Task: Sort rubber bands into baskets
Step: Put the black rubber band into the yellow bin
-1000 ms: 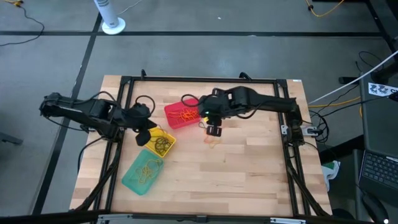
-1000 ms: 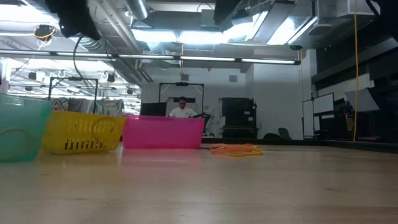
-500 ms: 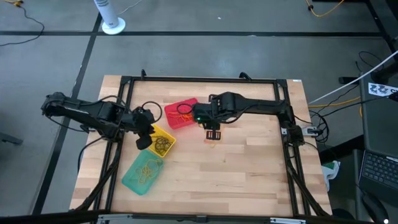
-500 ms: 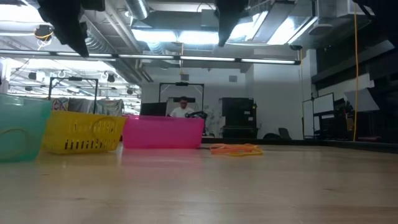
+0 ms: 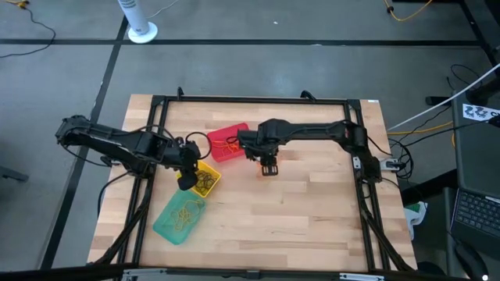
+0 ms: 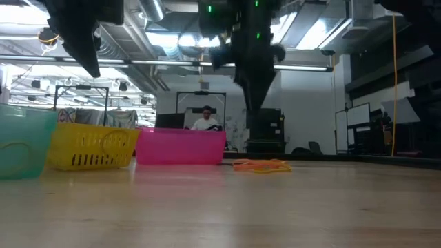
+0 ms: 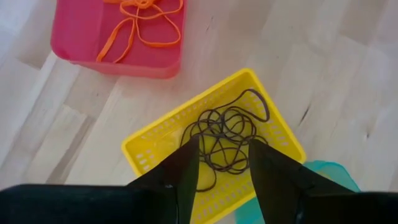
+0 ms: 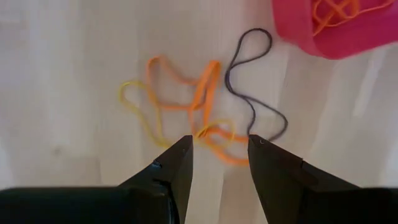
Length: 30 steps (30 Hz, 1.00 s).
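3 baskets [image 5: 205, 181]; 2 arms [image 5: 312, 131].

The high view looks straight down on the whole table [image 5: 312, 211]. The low view looks level across it. Each wrist view looks down, close; both include the red basket [image 7: 118, 34].

Light wood plank surface [image 5: 312, 211] on grey floor [image 5: 250, 70], white fan base [image 5: 142, 31] beyond its far-left corner, ceiling strip lights [image 6: 207, 41] overhead, seated person [image 6: 205, 122] behind the surface, laptop [image 5: 476, 211] right of it
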{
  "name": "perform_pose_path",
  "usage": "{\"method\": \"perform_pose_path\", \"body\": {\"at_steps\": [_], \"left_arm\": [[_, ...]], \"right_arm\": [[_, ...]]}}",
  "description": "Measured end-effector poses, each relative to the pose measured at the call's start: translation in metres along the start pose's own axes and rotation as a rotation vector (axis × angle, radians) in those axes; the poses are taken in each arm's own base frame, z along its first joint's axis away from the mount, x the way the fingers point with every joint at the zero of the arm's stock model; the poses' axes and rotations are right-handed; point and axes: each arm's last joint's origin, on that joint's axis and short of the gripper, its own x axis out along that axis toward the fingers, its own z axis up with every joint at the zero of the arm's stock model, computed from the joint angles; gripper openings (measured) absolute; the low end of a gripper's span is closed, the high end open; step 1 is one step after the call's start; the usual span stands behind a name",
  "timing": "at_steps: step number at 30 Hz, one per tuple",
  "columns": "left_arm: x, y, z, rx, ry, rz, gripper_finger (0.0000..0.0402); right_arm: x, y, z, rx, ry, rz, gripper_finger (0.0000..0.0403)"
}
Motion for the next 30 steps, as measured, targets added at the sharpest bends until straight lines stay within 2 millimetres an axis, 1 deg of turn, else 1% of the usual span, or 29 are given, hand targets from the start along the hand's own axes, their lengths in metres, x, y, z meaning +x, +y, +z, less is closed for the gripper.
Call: {"method": "perform_pose_path", "body": {"at_steps": [4, 7, 13, 16, 23, 27, 30], "left_arm": [[0.000, 0.000, 0.000, -0.019, 0.002, 0.001, 0.0132], [0.000, 0.000, 0.000, -0.020, 0.002, 0.001, 0.0132], [0.000, 0.000, 0.000, -0.031, 0.002, 0.001, 0.0131], [0.000, 0.000, 0.000, -0.032, 0.002, 0.001, 0.0131], [0.000, 0.000, 0.000, -0.032, 0.001, 0.001, 0.0131], [0.000, 0.000, 0.000, -0.032, 0.001, 0.002, 0.0131], [0.000, 0.000, 0.000, -0.036, 0.001, 0.001, 0.0131]], "right_arm": [[0.026, -0.015, -0.001, 0.015, -0.042, -0.001, 0.0156], [0.043, -0.025, -0.005, 0.035, -0.049, -0.005, 0.0156], [0.069, -0.037, -0.015, 0.069, -0.047, 0.011, 0.0156], [0.078, -0.038, -0.020, 0.075, -0.042, 0.014, 0.0156], [0.098, -0.039, -0.021, 0.077, -0.116, -0.009, 0.0156], [0.104, -0.039, -0.024, 0.078, -0.126, -0.023, 0.0154], [0.108, -0.038, -0.027, 0.078, -0.119, -0.027, 0.0140]]}}
